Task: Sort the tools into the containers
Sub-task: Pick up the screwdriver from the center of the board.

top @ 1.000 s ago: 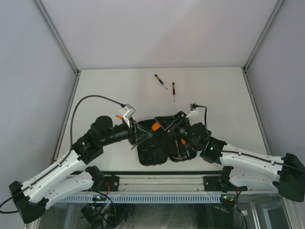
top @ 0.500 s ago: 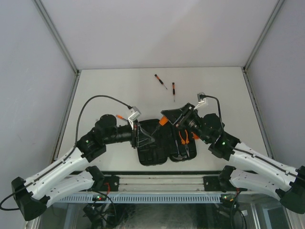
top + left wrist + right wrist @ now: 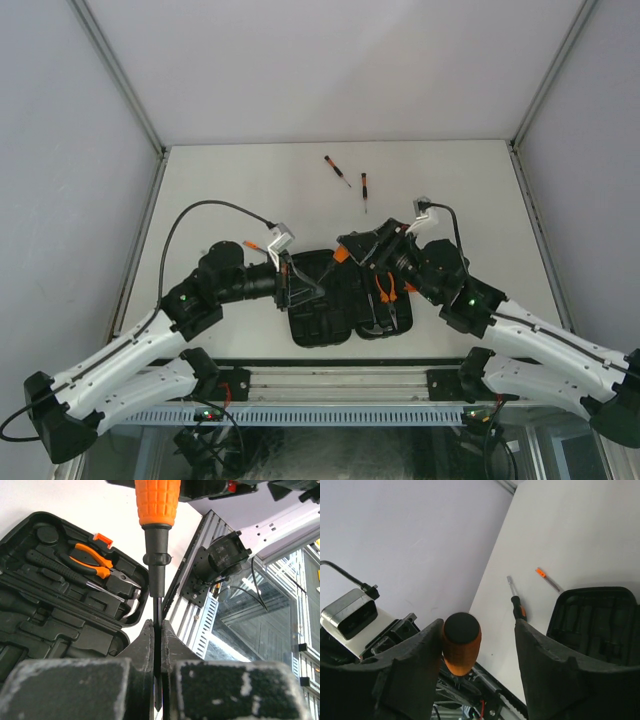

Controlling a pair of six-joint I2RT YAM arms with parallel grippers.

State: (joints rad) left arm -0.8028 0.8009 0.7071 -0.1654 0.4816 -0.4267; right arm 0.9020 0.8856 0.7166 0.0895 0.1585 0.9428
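1. Screwdriver was clamped by its shaft in the left fingers, above the open tool case.
2. Right fingers stood wide around its orange handle.
3. Pliers lay inside the case.

— What's on the white table?
— A black case, lying open near the front edge. Farther back, a slanted screwdriver, and a second screwdriver just beside it, not touching.
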